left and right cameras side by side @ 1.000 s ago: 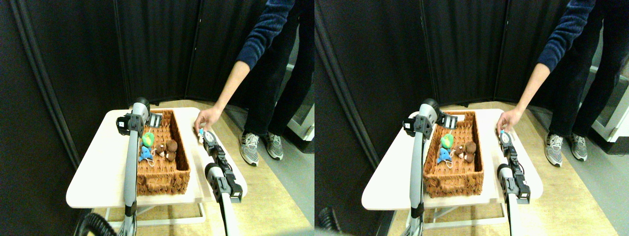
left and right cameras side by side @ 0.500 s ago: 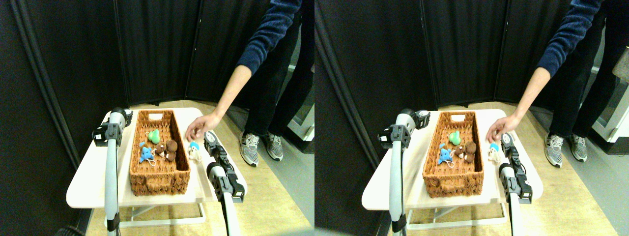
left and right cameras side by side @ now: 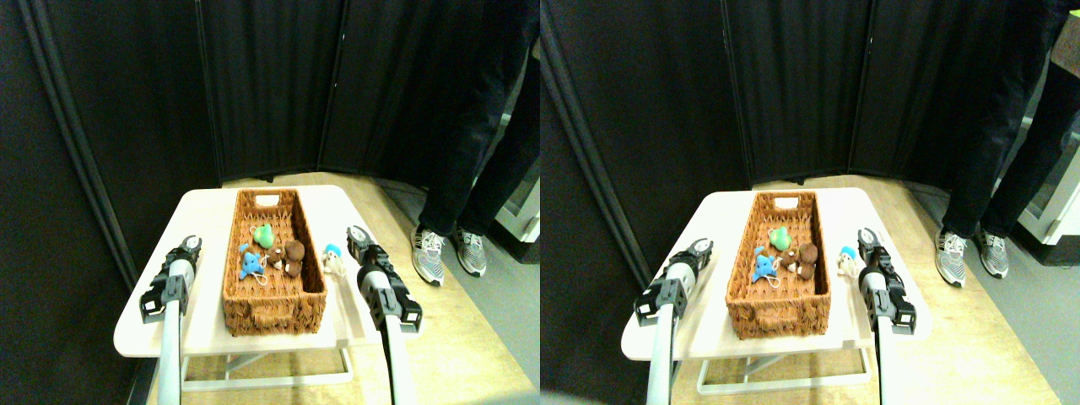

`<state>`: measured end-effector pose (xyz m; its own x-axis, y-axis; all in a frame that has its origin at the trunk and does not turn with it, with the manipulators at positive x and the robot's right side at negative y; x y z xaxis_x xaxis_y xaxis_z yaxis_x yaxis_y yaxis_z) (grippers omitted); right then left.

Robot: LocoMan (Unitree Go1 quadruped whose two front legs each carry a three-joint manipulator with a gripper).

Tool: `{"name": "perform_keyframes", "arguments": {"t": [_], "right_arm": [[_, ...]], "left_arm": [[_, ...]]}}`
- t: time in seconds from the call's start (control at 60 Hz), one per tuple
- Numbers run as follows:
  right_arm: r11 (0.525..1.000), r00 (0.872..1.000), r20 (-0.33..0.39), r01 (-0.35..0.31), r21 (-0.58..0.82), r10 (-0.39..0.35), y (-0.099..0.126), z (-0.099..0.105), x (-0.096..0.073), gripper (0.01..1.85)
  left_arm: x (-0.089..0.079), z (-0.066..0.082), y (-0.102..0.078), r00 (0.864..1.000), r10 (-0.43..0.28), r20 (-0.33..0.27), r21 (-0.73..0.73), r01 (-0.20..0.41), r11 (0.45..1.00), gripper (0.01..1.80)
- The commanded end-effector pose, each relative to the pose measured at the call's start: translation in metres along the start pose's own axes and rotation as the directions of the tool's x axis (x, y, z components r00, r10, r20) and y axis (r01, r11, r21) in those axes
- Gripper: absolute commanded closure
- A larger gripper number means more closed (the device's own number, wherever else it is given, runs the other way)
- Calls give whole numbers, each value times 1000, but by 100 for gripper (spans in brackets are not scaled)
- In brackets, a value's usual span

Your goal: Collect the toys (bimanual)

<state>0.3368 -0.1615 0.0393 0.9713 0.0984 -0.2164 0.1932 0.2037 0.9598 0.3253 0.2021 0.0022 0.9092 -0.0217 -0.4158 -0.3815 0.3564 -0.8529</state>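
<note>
White counter point(left and right cameras side by side: 152, 316): carries all items. Wicker basket point(left and right cameras side by side: 274, 305): long, lengthwise down the counter's middle. Left claw point(left and right cameras side by side: 189, 245): over the left edge, holding nothing; jaw opening cannot be told. Right claw point(left and right cameras side by side: 358, 238): near the right edge, likewise unreadable. Toys in basket: green plush point(left and right cameras side by side: 263, 235), blue plush point(left and right cameras side by side: 249, 263), brown plush point(left and right cameras side by side: 289, 256). White-teal plush point(left and right cameras side by side: 334, 259): on the counter between basket and right claw.
</note>
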Motion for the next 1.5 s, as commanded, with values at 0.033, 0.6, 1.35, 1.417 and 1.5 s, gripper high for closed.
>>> {"name": "perform_keyframes", "arguments": {"t": [0.033,0.6,1.35,1.417,1.5], "right_arm": [[999,998,-44,-40,1,40,8,-1,2,182],[996,987,-153,60,61,-50,-29,-24,16,135],[983,984,-70,168,71,-163,-57,-25,40,166],[984,985,-58,165,68,-161,-58,-25,41,174],[985,988,-12,156,74,-156,-60,-26,41,185]], "left_arm": [[5,-7,3,1000,-20,8,40,19,999,180],[7,-31,27,997,-11,72,9,10,1000,180],[1,-26,24,998,-42,56,-16,43,999,180],[2,-26,24,998,-46,50,-14,46,999,180],[1,-25,22,998,-43,50,-21,44,999,180]]}}
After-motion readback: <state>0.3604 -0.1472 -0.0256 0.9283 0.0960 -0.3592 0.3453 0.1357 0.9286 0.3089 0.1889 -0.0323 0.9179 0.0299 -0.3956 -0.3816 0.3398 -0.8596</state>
